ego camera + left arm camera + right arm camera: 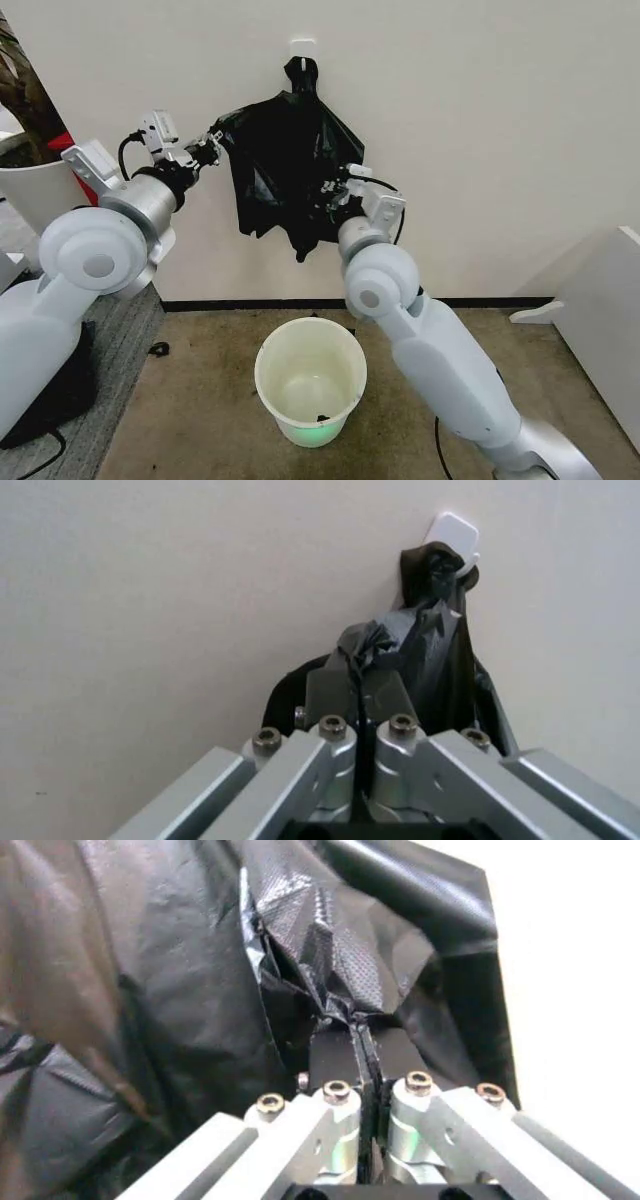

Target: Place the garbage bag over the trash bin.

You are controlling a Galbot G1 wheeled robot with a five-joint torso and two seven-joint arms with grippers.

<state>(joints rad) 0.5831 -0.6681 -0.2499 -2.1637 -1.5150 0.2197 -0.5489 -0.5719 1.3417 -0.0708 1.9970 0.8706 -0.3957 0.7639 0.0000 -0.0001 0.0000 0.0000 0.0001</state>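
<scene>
Head view: the garbage bag [285, 160] hangs from a wall hook [303, 46], far above the trash bin [310, 378] on the floor. I have my left tool [212, 141] clamped on its left edge — my right tool [333, 196] clamped on its right fold.

A plain white wall [480, 120] meets a brown carpeted floor [200, 400] along a dark skirting board [250, 303]; a white plant pot [35, 205] stands at left, white furniture [600, 320] at right

Black garbage bag [285, 165] hanging on wall, white trash bin [310, 378] upright on floor below
</scene>
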